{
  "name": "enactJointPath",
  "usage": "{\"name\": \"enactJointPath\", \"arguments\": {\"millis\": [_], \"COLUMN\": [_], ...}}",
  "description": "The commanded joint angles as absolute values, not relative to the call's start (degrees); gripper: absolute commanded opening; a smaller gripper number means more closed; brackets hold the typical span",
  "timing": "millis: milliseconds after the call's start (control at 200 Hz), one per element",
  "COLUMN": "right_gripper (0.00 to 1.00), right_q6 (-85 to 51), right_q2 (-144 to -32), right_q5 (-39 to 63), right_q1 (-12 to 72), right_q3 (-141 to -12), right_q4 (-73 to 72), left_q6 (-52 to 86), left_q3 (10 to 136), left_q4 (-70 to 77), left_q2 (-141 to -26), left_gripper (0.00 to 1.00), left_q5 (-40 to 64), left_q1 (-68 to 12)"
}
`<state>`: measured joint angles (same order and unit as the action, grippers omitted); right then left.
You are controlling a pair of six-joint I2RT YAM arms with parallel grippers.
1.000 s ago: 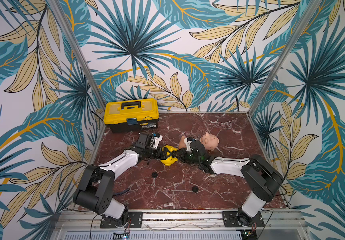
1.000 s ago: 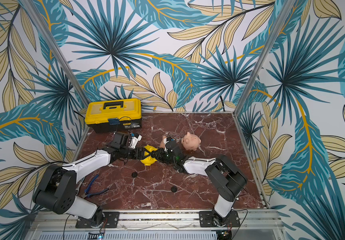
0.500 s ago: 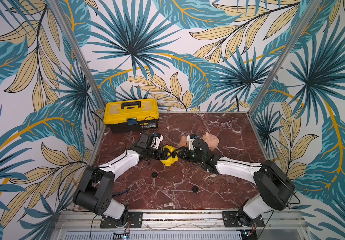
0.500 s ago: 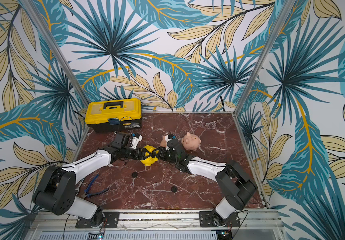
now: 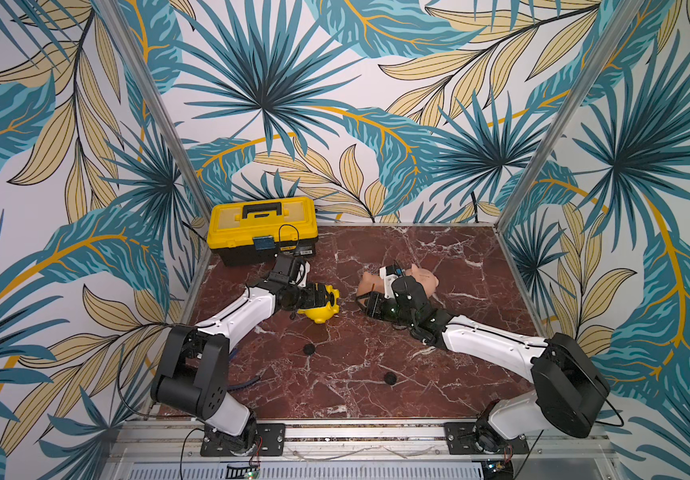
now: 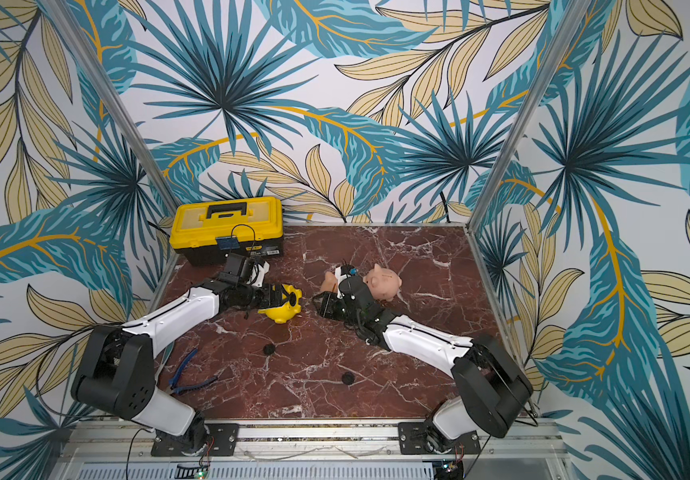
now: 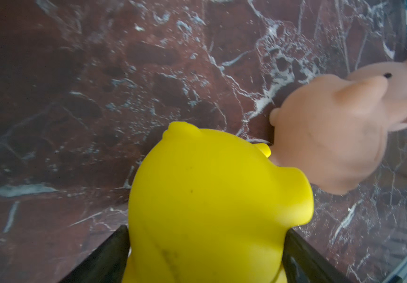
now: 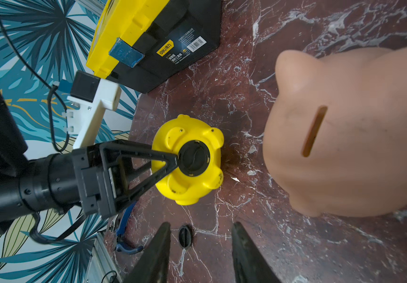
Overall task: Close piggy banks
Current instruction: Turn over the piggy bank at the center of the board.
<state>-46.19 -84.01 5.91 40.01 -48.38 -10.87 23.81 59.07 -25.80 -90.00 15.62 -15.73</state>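
Left fingers (image 7: pixel 104 254) clamped on the yellow piggy bank (image 8: pixel 192 188), whose belly faces the right fingers (image 8: pixel 153 257); its black plug (image 8: pixel 194 158) appears seated. Right fingers are apart and empty. A loose plug (image 8: pixel 185 236) lies on the worktop (image 8: pixel 246 73) well away from their tips, with the peach piggy bank (image 8: pixel 357 134) beside them. Probable next grasp: descend squarely and pinch the disc's rim.
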Motion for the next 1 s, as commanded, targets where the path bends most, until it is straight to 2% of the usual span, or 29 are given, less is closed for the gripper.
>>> {"name": "enactJointPath", "arguments": {"millis": [0, 541, 996], "right_gripper": [0.42, 0.42, 0.42], "right_q6": [-44.4, -43.6, -41.6], "right_q2": [-82.0, -76.8, -74.5], "right_q5": [4.4, 2.3, 1.0], "right_q1": [40.2, 40.2, 40.2], "right_q3": [-47.1, -45.3, -45.9], "right_q4": [-8.4, -4.5, -0.7], "left_q6": [24.8, 23.8, 23.0], "left_q3": [62.5, 76.9, 82.9], "left_q4": [-30.4, -34.5, -37.7], "left_q2": [-93.1, -104.3, -106.0], "left_gripper": [0.93, 0.93, 0.99], "left_q5": [11.8, 7.9, 7.6], "left_q1": [-14.2, -11.3, -10.9]}}
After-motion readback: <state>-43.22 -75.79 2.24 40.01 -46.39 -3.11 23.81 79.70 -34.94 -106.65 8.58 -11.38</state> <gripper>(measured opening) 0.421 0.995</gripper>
